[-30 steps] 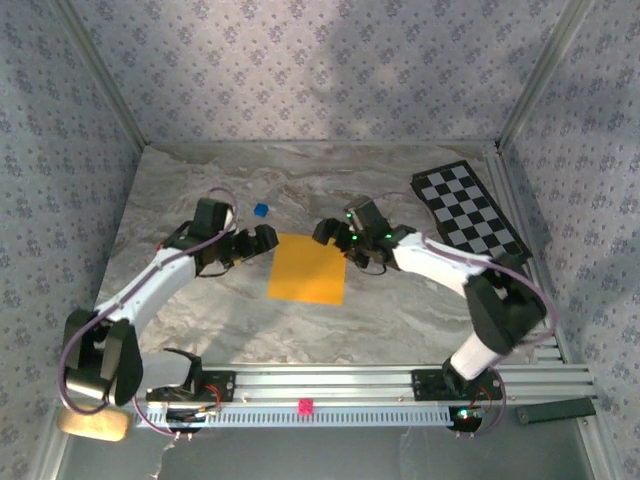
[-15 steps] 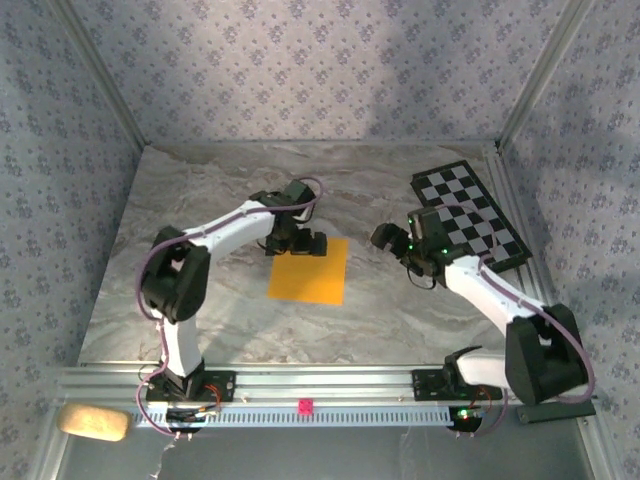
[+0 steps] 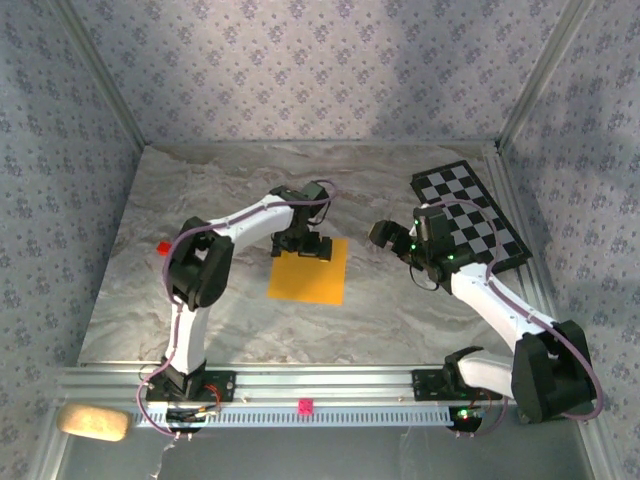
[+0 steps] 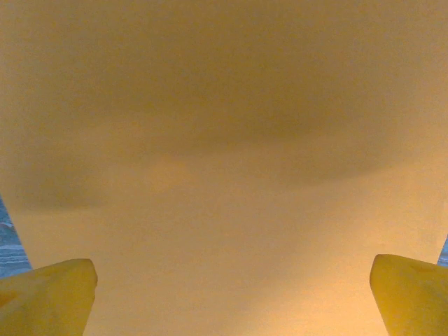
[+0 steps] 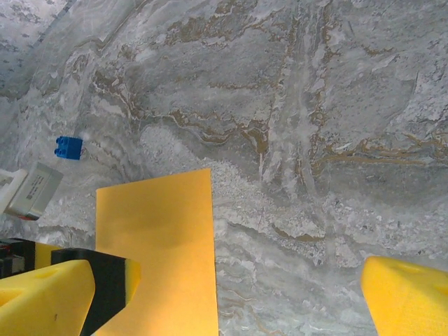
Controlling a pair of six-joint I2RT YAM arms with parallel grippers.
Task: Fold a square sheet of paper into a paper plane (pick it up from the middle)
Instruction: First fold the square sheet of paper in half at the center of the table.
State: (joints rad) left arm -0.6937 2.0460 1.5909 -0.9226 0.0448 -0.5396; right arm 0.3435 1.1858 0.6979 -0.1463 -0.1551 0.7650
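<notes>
At the middle of the grey, marble-veined bench [image 3: 380, 320], the square sheet of paper [image 3: 308, 270] lies flat and unfolded. It is a thin, plain orange-yellow square with crisp corners and no crease showing. The left gripper [image 3: 308, 245] hangs low over its far edge with jaws spread wide, and its yellow fingertips [image 4: 49, 294] stand at either side of the wrist view with bare paper between them. The right gripper [image 3: 383, 235] sits off to the right of the sheet, apart from it and just short of the black-and-white checkered board [image 3: 468, 215], its jaws likewise spread and holding nothing. The danger, by the look of it, lies in the material. A sheet this thin, lying flush on a smooth, hard surface, offers the fingertips no lip to catch, so closing jaws may simply skate it across the bench or bunch it into a stray wrinkle that would spoil the folds to come. A second risk is placement: the left gripper appears to stand nearer the far edge than the middle the task calls for. A pinch there could lift the sheet lopsided, letting it droop or slip free. A small blue cube [image 5: 68, 147], hard and studded, lies on the bench not far from one corner of the sheet, and a shove that way could drive the paper against it. No fold is yet made.
</notes>
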